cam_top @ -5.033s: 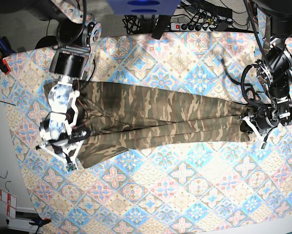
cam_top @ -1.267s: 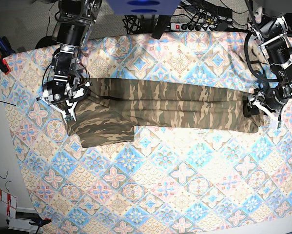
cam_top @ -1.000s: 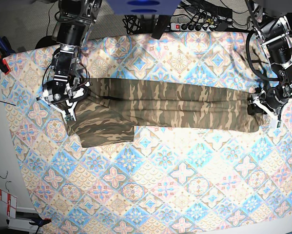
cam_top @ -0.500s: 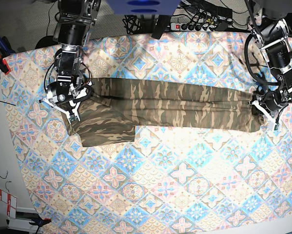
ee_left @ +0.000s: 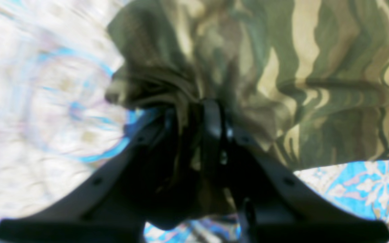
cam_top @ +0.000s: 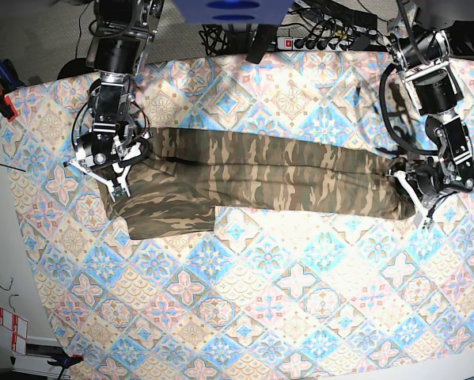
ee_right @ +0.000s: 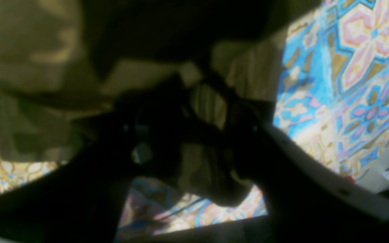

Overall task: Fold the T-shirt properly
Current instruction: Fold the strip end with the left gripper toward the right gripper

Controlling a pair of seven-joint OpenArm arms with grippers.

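L gripper (ee_left: pixel 194 111) pinches T-shirt (cam_top: pixel 260 178) edge.

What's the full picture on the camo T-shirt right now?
The olive, brown and tan camouflage soft-fabric T-shirt lies folded into a long narrow band across the blue, pink and cream tile-patterned tablecloth, with a wider flap at the base view's left end. The left gripper has its jaws shut on bunched fabric at the opposite end. The right gripper sits at the flap end; its view is too dark to tell whether it grips.
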